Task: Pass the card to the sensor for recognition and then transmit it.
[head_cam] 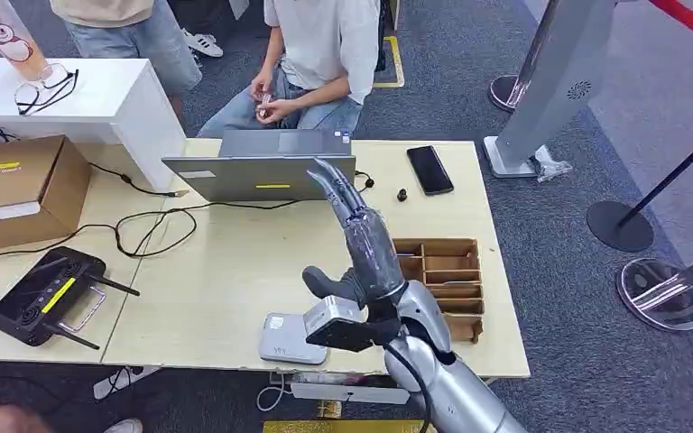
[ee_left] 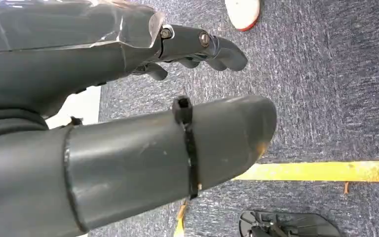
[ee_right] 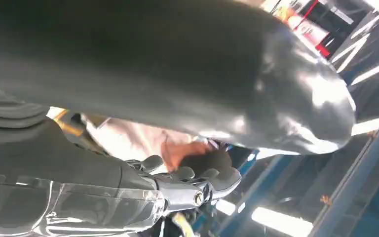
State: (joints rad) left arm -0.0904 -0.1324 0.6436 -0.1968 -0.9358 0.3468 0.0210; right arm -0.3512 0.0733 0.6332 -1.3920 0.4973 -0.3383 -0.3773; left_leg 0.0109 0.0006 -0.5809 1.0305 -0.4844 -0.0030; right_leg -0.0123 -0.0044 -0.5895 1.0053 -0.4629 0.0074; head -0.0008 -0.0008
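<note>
Right hand (head_cam: 361, 239) raised above table's (head_cam: 235, 271) front edge, fingers straight and empty, sensor (head_cam: 291, 338) at that edge, left hand (ee_left: 128, 98) loosely spread, empty

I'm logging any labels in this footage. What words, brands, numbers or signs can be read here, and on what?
No text can be read.
Cardboard box: a yellow label, too small to read.
Laptop: a yellow strip and small stickers, unreadable.
Black controller: a yellow strip, no legible words.
Grey sensor: small marks, too blurred.
Poster at the far left: a cartoon figure, no words.
</note>
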